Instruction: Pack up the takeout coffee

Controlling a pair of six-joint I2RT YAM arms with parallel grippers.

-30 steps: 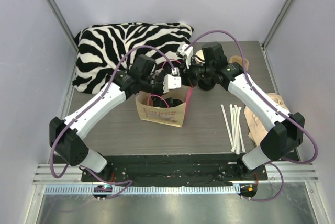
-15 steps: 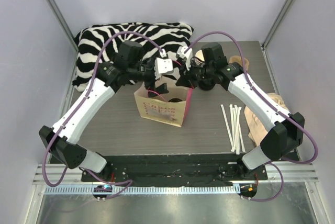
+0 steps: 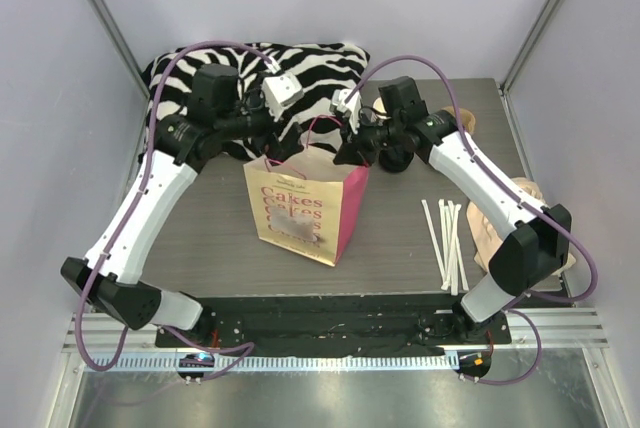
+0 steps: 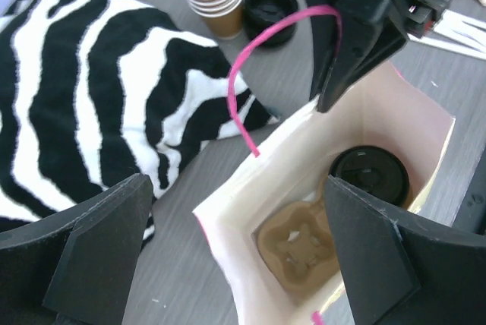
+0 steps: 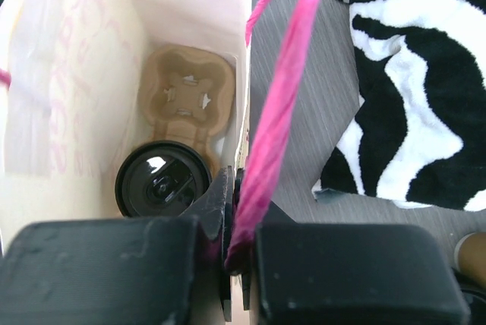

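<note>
The bag (image 3: 300,210) is matt paper, cream faces and pink gusset, with a twisted pink paper-cord handle (image 5: 281,105); inside, the takeout coffee (image 5: 163,181) shows a glossy black plastic lid and the carrier (image 4: 298,243) is rough brown moulded pulp. The right claw (image 5: 231,219) is matt black plastic, faintly grainy. The counter (image 3: 200,238) is matt grey wood-grain, the zebra cushion (image 4: 91,97) soft napped cloth.
</note>
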